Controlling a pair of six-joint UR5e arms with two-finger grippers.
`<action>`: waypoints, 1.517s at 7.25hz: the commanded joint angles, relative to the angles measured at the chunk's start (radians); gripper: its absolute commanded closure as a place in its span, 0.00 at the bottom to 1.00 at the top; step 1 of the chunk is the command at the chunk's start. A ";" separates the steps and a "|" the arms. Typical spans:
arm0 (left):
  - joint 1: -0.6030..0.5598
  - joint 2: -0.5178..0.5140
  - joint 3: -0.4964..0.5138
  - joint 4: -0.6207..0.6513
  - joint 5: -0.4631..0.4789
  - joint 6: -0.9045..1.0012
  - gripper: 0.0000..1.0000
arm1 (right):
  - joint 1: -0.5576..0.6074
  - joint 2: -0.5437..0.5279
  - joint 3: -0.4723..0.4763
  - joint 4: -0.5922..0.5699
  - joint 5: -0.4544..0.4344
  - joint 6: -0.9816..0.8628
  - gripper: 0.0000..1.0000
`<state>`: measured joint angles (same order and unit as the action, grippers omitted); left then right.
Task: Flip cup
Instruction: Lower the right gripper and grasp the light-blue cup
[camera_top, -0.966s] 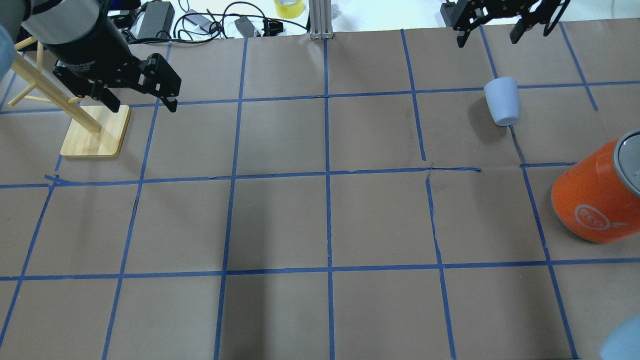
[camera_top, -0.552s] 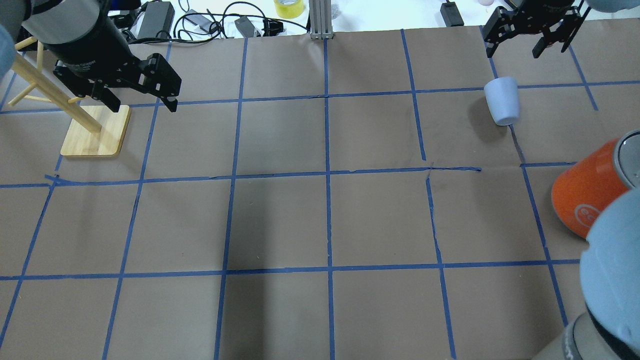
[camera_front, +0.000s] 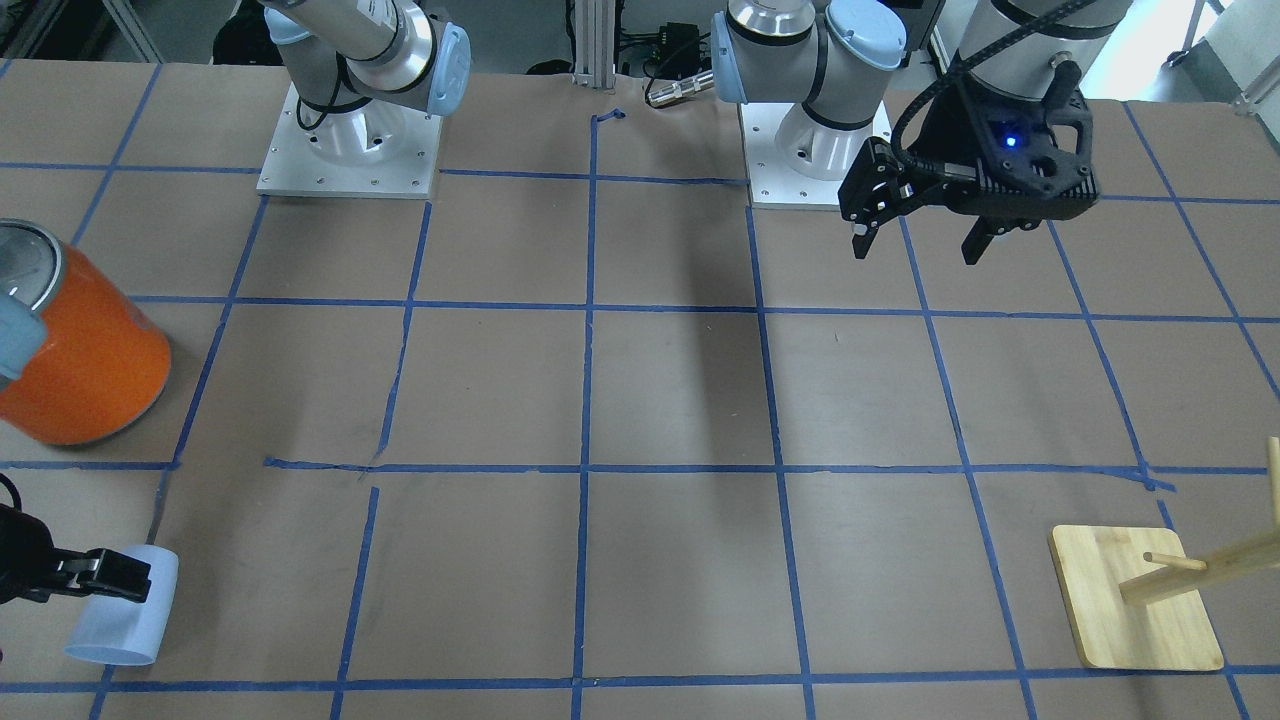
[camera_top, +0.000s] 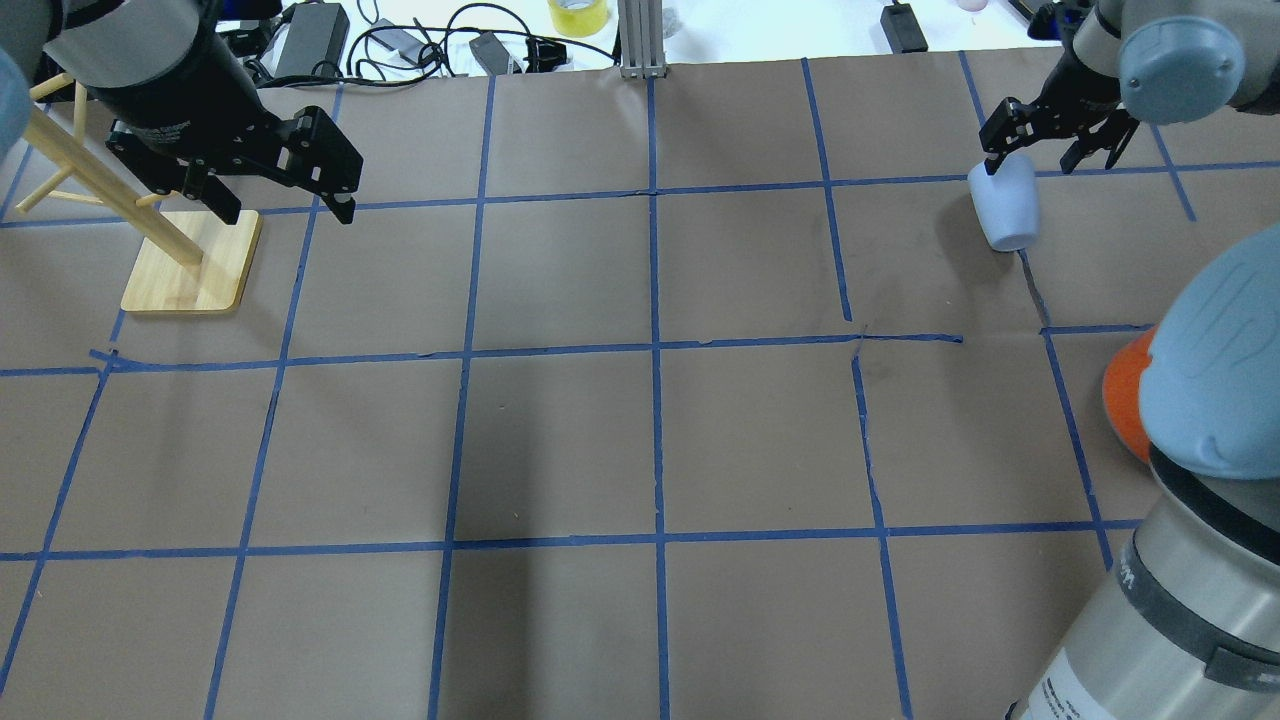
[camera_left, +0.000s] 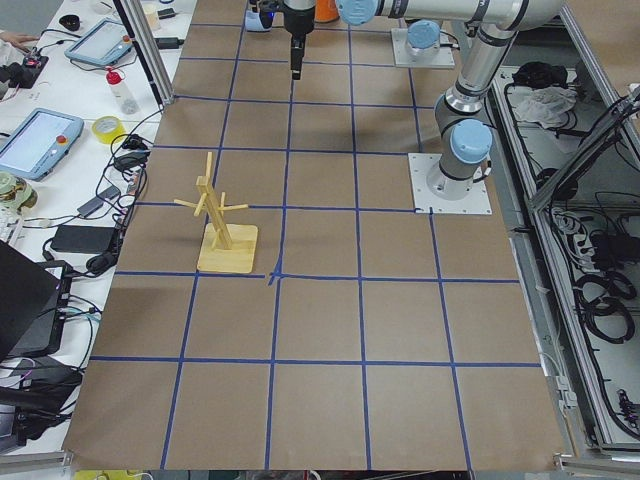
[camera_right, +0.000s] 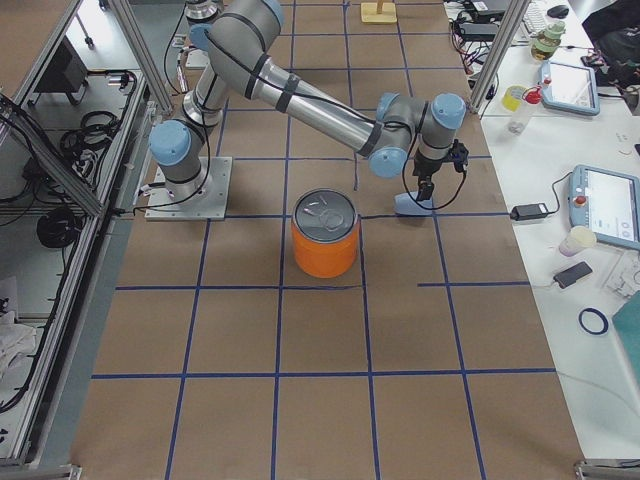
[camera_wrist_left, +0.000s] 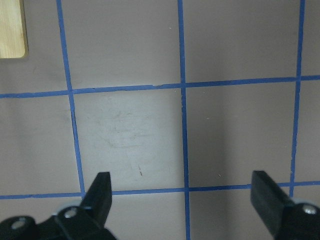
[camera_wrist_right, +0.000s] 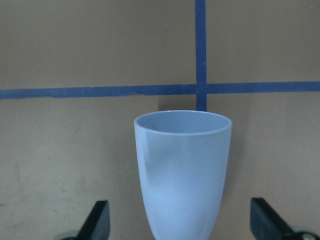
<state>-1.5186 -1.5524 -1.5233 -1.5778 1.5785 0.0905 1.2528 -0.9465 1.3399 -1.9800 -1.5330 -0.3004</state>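
The right gripper was spread wide and held nothing. Its two fingers stood at 3 and 9 o'clock of the cup, with bare paper showing between each finger and the cup's wall. The cup lay on its side on the table, out toward 2 o'clock in the overhead view. Its wide end pointed to 12 o'clock, away from the robot, and its narrow end to 6, and the fingers flanked the narrow half. The fingertips hung well above the paper.

By my reading the flip was barely begun: the gripper was lined up over the cup, but nothing was gripped. The fingers had yet to close, and the lift, the turn and the setting on end were all left to do.

The right arm was stretched long across the table toward 2 o'clock, its wrist bent so the gripper pointed down at the cup. An orange can stood at about 5 o'clock from the cup, apart from it and near the forearm.

Far off at 10 o'clock the left gripper hung over bare paper, just as wide open and empty, beside a wooden rack
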 joint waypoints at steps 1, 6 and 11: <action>0.000 0.000 0.000 0.001 0.000 0.000 0.00 | -0.003 0.041 0.010 -0.049 0.001 0.000 0.01; 0.000 0.000 0.000 0.001 0.000 0.000 0.00 | 0.003 0.097 0.007 -0.103 0.001 -0.002 0.09; 0.000 0.000 0.000 -0.001 0.000 0.000 0.00 | 0.124 -0.012 -0.004 -0.013 0.027 -0.020 0.57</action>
<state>-1.5187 -1.5524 -1.5232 -1.5773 1.5784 0.0905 1.3136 -0.9139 1.3425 -2.0341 -1.5156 -0.3187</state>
